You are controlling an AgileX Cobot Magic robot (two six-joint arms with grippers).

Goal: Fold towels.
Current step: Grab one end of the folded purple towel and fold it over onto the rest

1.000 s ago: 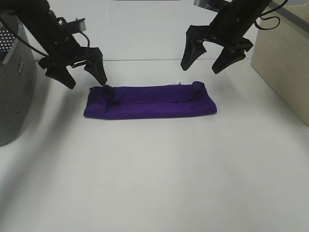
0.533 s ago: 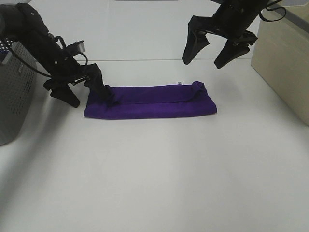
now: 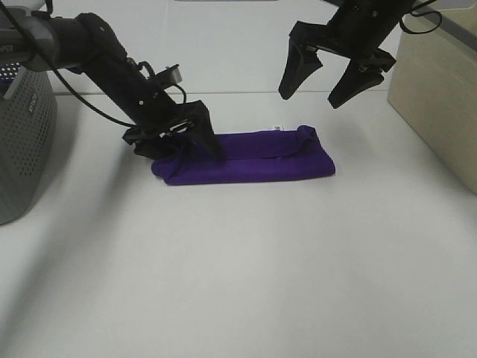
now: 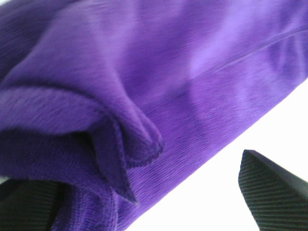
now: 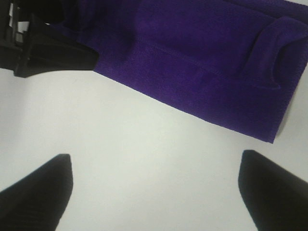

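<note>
Left hand (image 3: 182,148) hides towel (image 3: 268,160) left end; wrist view: one finger (image 4: 24,207) half under it. Basket (image 3: 22,134), box (image 3: 440,97) cropped at edges.

Grey basket (image 3: 22,127), seemingly wooden box (image 3: 440,97)

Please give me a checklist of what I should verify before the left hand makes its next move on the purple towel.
1. Left hand straddles the left end of the towel: ok.
2. Left hand closed on the cloth: not ok, it stands wide open.
3. All layers of that end inside its reach: cannot tell.
4. Right hand out of the way: ok, open and raised above the right end.
5. Towel lying flat: not ok, the left end is bunched up.
</note>
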